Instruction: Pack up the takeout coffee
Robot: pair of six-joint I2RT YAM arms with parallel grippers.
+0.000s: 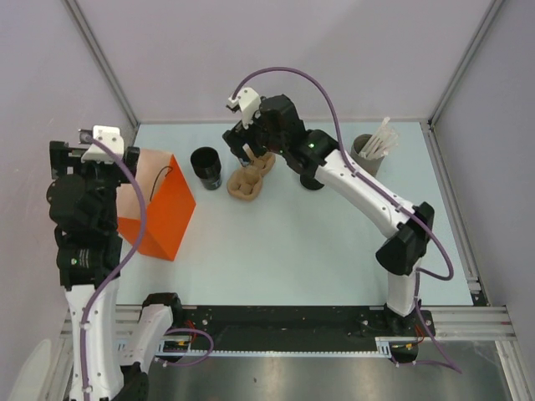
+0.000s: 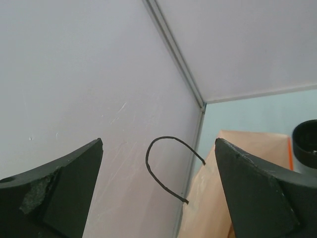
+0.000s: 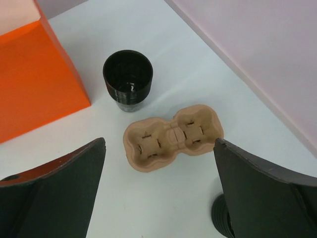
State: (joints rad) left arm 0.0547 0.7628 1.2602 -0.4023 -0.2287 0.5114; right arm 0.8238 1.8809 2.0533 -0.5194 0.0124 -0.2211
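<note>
Fingers of my left gripper [image 2: 158, 198] stand spread wide and hold nothing. Only that wrist view shows clearly what lies beyond them: the thin black wire handle [image 2: 166, 166] arching off the orange paper bag [image 2: 237, 168], touching neither finger. My right gripper [image 3: 158, 198] is just as wide and empty, hanging above the brown pulp carrier [image 3: 171, 136]. Its camera picks out the carrier's two moulded, rough-fibred wells. The takeout coffee [image 3: 128, 79], a small black tapered cup with a smooth rim, stands upright on the pale table [image 1: 292, 242] between bag and carrier, just beside the carrier but apart from it. Only the overhead view takes in the grey-brown cylinder [image 1: 365, 157] of white sticks, well apart on the right.
</note>
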